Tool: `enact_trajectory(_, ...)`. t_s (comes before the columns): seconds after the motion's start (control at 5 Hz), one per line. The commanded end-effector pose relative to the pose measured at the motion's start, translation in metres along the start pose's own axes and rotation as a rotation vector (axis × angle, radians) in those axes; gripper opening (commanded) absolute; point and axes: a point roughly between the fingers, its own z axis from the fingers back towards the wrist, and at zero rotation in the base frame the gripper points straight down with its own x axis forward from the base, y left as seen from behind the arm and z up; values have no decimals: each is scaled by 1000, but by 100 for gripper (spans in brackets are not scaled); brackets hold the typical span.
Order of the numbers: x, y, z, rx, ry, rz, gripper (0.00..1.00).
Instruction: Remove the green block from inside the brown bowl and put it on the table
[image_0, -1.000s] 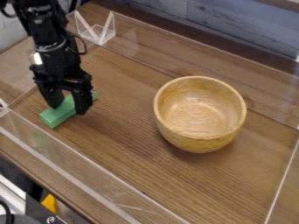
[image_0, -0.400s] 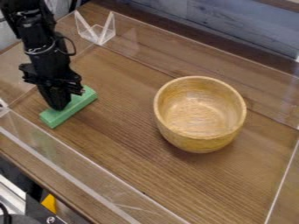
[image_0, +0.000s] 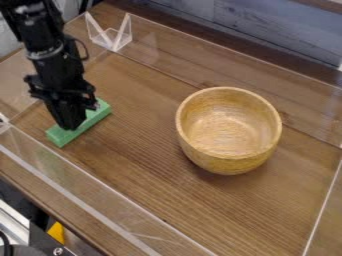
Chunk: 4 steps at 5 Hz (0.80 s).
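The green block (image_0: 84, 120) lies flat on the table (image_0: 147, 185) at the left, well clear of the brown bowl (image_0: 227, 160). The bowl stands upright at the right and holds nothing. My gripper (image_0: 70, 111) points straight down over the block's near-left half. Its black fingers are drawn close together with nothing between them, their tips at or just above the block's top. Whether they touch it I cannot tell. The arm covers part of the block.
Clear acrylic walls (image_0: 80, 205) run around the table's edges. A clear triangular corner piece (image_0: 112, 33) stands at the back left, just behind the arm. Bare wood lies between the block and the bowl.
The fingers straddled the block a second ago. They have since drawn together and lifted slightly. The block stays on the table where it was, and the bowl has not moved.
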Motion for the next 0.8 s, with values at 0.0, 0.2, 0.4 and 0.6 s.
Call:
enact_trajectory(0.0, 6, -2, 15, 16, -38, -55, 0)
enact_trajectory(0.2, 3, -4, 15, 8, -28, -96, 100)
enact_trajectory(0.4, 3, -1, 16, 0, -26, -85, 0)
enact_trajectory(0.6, 3, 3, 16, -8, -24, -74, 0)
